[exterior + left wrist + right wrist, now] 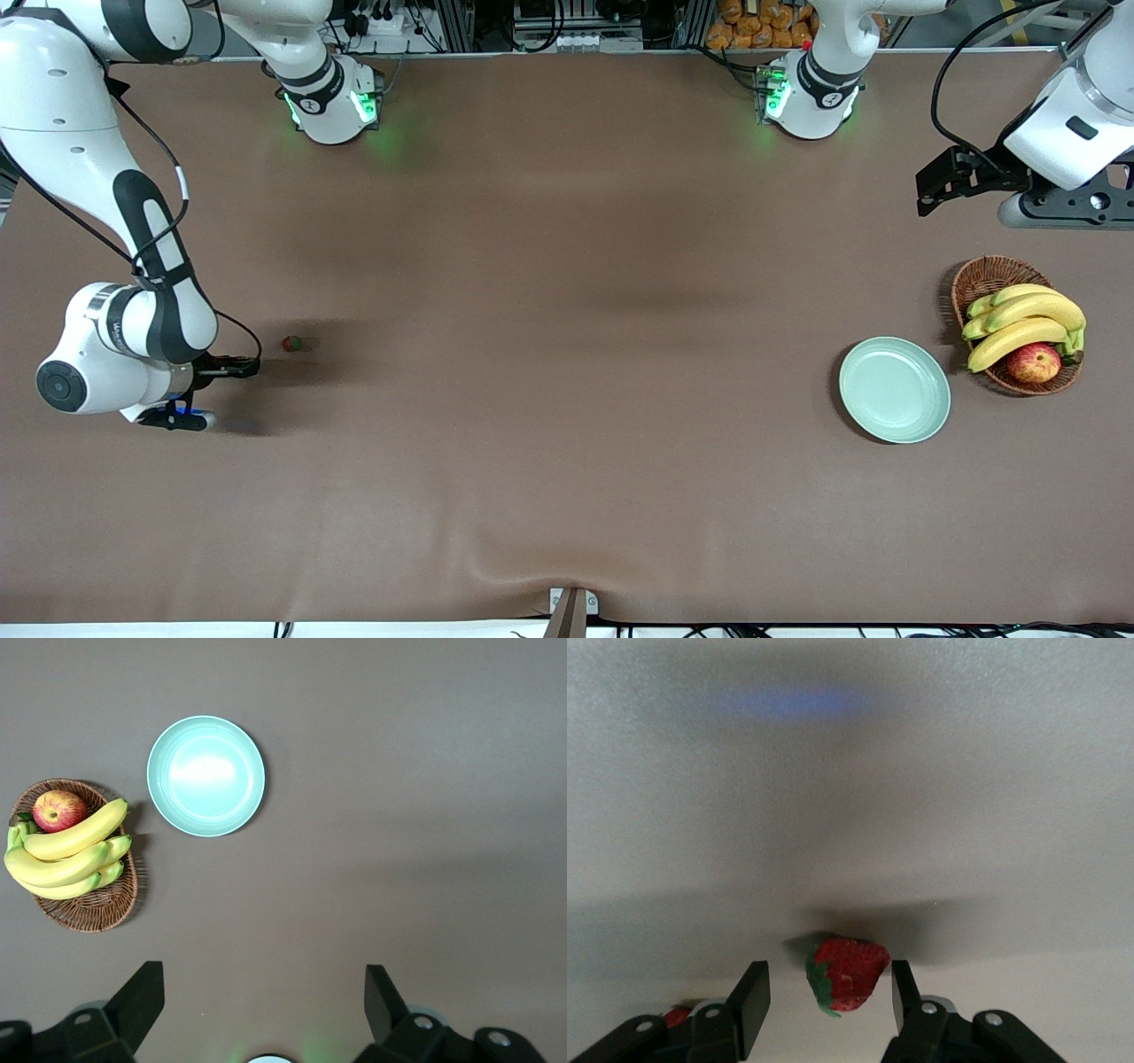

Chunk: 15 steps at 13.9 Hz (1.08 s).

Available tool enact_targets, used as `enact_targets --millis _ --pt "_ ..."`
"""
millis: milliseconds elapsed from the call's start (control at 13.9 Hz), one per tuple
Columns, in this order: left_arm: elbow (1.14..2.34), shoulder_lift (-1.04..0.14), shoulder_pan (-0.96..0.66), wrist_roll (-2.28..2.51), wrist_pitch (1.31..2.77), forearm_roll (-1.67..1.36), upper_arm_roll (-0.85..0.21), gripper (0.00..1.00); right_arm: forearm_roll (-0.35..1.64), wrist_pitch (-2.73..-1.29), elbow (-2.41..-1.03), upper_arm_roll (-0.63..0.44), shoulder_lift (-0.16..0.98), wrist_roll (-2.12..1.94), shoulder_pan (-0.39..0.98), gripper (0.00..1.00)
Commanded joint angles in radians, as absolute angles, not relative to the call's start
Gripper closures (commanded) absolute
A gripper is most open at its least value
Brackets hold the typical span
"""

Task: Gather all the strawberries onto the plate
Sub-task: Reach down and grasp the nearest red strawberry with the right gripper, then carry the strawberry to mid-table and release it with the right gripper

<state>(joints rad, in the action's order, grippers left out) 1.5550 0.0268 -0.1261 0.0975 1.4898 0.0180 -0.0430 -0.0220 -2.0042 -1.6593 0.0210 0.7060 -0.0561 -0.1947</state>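
Note:
A red strawberry [846, 973] with a green cap lies on the brown table between the fingers of my right gripper [824, 997]. One finger [902, 992] is right beside the berry; a gap remains at the other finger [751, 1001]. The right gripper [177, 415] is low at the right arm's end of the table and hides this berry in the front view. A second strawberry [291, 343] lies close by on the table. A red bit [675, 1017] shows beside one finger. The mint-green plate [895, 390] [205, 775] holds nothing. My left gripper [266, 1001] waits open high above the table.
A wicker basket [983, 279] [89, 904] with bananas [1028, 323] and a red-yellow apple [1034, 361] stands beside the plate at the left arm's end. The left arm's hand [1054, 208] hangs over the table near the basket.

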Motion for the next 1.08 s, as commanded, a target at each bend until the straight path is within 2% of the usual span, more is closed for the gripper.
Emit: enact_targets --millis 0,143,359,502,717,1004 --pt "1.549 0.025 -0.12 0.086 1.494 0.023 -0.046 0.0 -0.032 -2.025 -1.678 0.02 0.704 -0.069 -0.193 0.44" --pt "1.549 0.025 -0.12 0.086 1.494 0.023 -0.046 0.0 -0.034 -2.025 -1.68 0.02 0.704 -0.075 -0.192 0.58" --pt "1.549 0.023 -0.12 0.086 1.494 0.023 -0.046 0.0 -0.034 -2.025 -1.677 0.021 0.703 -0.083 -0.193 0.88" --pt "1.549 0.023 -0.12 0.086 1.494 0.023 -0.045 0.0 -0.029 -2.022 -1.664 0.021 0.689 -0.083 -0.192 0.99" --pt "1.549 0.023 -0.12 0.086 1.494 0.023 -0.044 0.0 -0.018 -2.007 -1.605 0.028 0.635 -0.075 -0.144 1.0" --pt "1.549 0.023 -0.118 0.086 1.494 0.023 -0.044 0.0 -0.006 -2.006 -1.557 0.049 0.581 -0.055 0.001 1.0"
